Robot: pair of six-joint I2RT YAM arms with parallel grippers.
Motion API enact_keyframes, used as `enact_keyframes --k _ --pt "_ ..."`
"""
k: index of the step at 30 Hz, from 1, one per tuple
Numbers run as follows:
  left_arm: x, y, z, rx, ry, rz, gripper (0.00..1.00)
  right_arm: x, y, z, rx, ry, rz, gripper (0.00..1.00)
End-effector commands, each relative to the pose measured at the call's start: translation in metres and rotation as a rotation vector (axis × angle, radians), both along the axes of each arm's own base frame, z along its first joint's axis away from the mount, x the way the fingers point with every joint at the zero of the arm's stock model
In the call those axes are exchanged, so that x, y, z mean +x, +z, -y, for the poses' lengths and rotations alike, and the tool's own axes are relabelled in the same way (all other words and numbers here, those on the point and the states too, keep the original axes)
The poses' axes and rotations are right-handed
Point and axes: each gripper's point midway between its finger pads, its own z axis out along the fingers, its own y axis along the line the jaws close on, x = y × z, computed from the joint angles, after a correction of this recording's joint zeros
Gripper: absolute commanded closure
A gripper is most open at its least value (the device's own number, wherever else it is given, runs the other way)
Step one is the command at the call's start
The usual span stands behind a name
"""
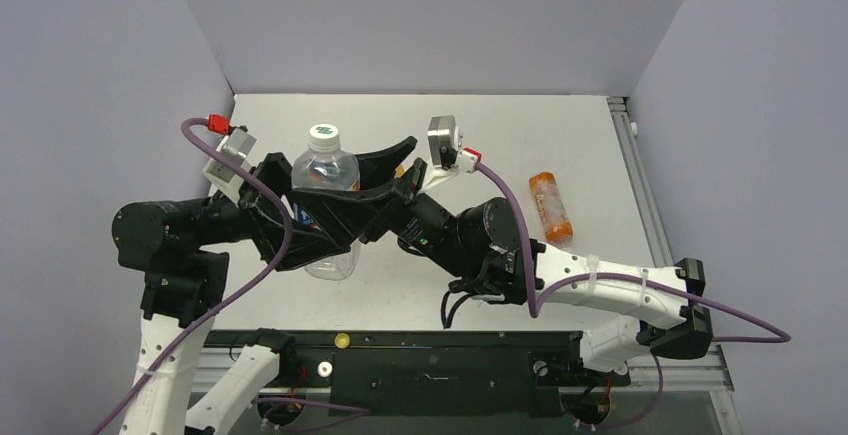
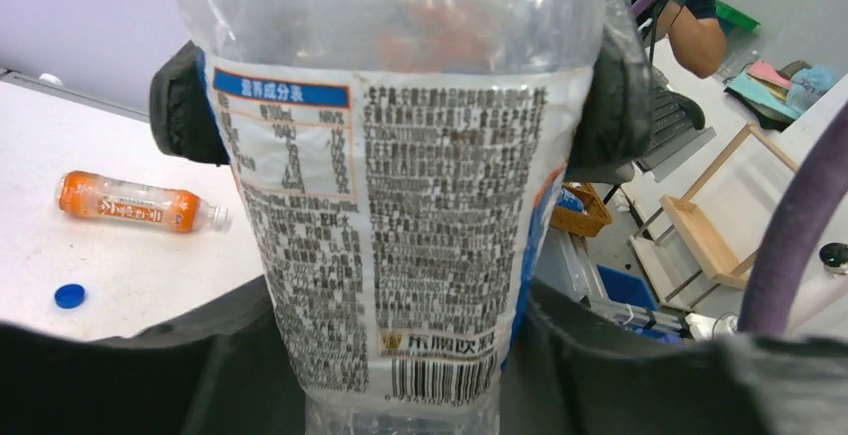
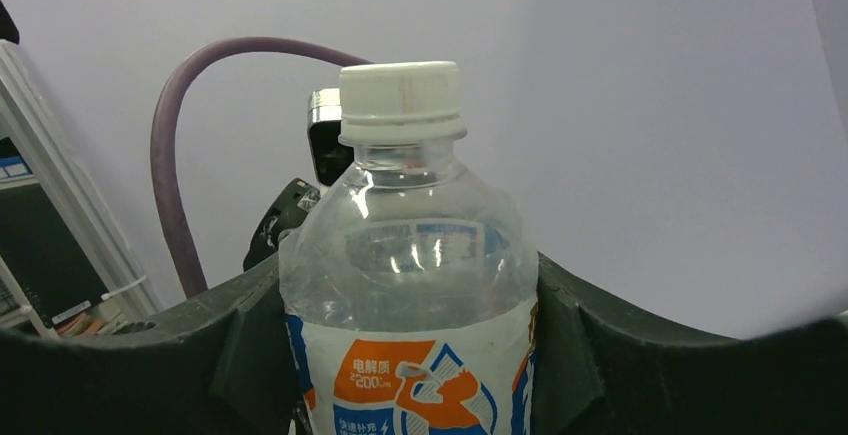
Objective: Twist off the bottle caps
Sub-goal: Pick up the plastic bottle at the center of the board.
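Note:
A clear water bottle (image 1: pixel 326 169) with a white-blue-orange label is held upright above the table between both arms. Its whitish cap (image 3: pixel 400 90) sits on the neck and is seen from above as cap (image 1: pixel 323 136). My right gripper (image 3: pixel 410 355) is shut on the bottle just under its shoulder, with a finger (image 3: pixel 640 345) pressed against each side. My left gripper (image 2: pixel 400 365) grips the lower label, fingers (image 2: pixel 150 375) against both sides of the bottle (image 2: pixel 400 205). In the top view the left gripper (image 1: pixel 322 237) is below the right gripper (image 1: pixel 347 183).
An orange drink bottle (image 1: pixel 550 205) lies on its side at the right of the table, also seen as bottle (image 2: pixel 130 201) with a bare neck. A blue cap (image 2: pixel 69 295) lies loose on the table. A yellow cap (image 1: pixel 343 339) rests on the front rail.

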Motion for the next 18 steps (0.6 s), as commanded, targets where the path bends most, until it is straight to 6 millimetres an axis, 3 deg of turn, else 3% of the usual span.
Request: enact_keyframes --k 1,3,4,5,6,7,8,12,13,15,17,18 --pt "-0.006 0.004 -0.002 0.018 0.002 0.093 0.62 -0.013 0.029 0.009 0.027 0.056 0.038 0.54" --pt "0.002 -0.006 -0.002 0.056 0.040 0.101 0.77 -0.008 0.026 0.010 -0.043 0.030 0.024 0.35" --pt "0.005 -0.007 -0.003 0.072 0.066 0.183 0.80 -0.005 0.024 0.011 -0.072 0.016 0.017 0.32" --pt "0.011 -0.017 -0.004 0.102 0.096 0.134 0.84 -0.001 0.022 0.014 -0.120 -0.012 0.008 0.27" --pt "0.015 -0.019 -0.005 0.122 0.125 0.220 0.87 0.002 0.023 0.020 -0.134 -0.028 0.008 0.25" --pt "0.019 -0.031 -0.007 0.157 0.155 0.177 0.90 0.007 0.019 0.024 -0.177 -0.061 0.001 0.23" --pt "0.024 -0.034 -0.009 0.181 0.179 0.253 0.91 0.008 0.027 0.034 -0.175 -0.078 0.004 0.22" --pt "0.037 -0.062 -0.017 0.287 0.264 0.282 0.96 0.021 0.021 0.058 -0.310 -0.170 0.008 0.20" --pt "0.038 -0.064 -0.019 0.300 0.272 0.317 0.96 0.024 0.017 0.055 -0.340 -0.179 0.009 0.20" --pt "0.040 -0.067 -0.021 0.313 0.287 0.329 0.96 0.024 0.034 0.062 -0.375 -0.192 0.031 0.19" --pt "0.041 -0.068 -0.021 0.320 0.297 0.332 0.97 0.023 0.034 0.058 -0.438 -0.180 0.055 0.19" --pt "0.042 -0.069 -0.022 0.323 0.302 0.331 0.97 0.022 0.024 0.056 -0.499 -0.175 0.064 0.19"
